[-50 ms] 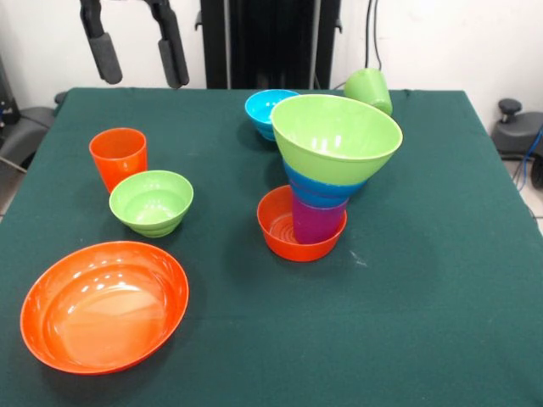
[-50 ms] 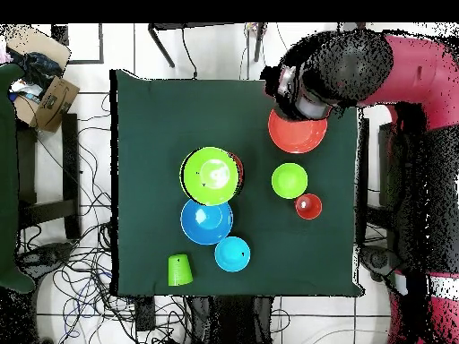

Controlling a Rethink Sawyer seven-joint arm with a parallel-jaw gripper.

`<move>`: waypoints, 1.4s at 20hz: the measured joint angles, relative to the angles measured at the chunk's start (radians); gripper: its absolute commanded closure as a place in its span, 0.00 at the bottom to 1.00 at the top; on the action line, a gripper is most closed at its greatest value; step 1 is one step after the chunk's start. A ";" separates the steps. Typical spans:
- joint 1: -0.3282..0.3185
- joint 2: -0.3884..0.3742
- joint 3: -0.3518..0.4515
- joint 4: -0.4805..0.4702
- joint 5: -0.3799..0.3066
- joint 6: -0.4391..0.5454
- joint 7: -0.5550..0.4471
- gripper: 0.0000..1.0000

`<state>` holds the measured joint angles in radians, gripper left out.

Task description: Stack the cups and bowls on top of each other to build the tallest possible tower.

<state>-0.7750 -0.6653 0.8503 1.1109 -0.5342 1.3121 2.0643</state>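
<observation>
The tower [image 1: 327, 174] is standing mid-desk [image 1: 441, 280], wide lime bowl uppermost. The large orange bowl [image 1: 103, 305], small lime bowl [image 1: 151, 202] and orange cup [image 1: 118, 157] are waiting. The hand [image 1: 136, 55] is hanging open, empty; it should probably be lowering pieces centred, gently.

Bright plastic on a dark green surface [image 1: 441, 280]

The tower [image 1: 327, 182] runs orange, purple, blue, lime green; 1 orange cup [image 1: 118, 157], 1 lime bowl [image 1: 151, 202], 1 large orange bowl [image 1: 103, 307].

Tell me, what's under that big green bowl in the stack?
Under the large green bowl sits a blue bowl, then a purple cup standing inside a small orange bowl. How the cup's base rests is hidden by that bowl's rim.
</observation>
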 measured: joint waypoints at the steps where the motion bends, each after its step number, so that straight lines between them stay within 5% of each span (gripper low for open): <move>1: 0.005 0.003 0.000 -0.013 -0.003 0.011 0.000 0.00; 28: 0.064 0.155 -0.058 -0.205 -0.041 0.029 0.000 0.00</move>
<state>-0.7113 -0.5108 0.7919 0.9058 -0.5754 1.3408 2.0643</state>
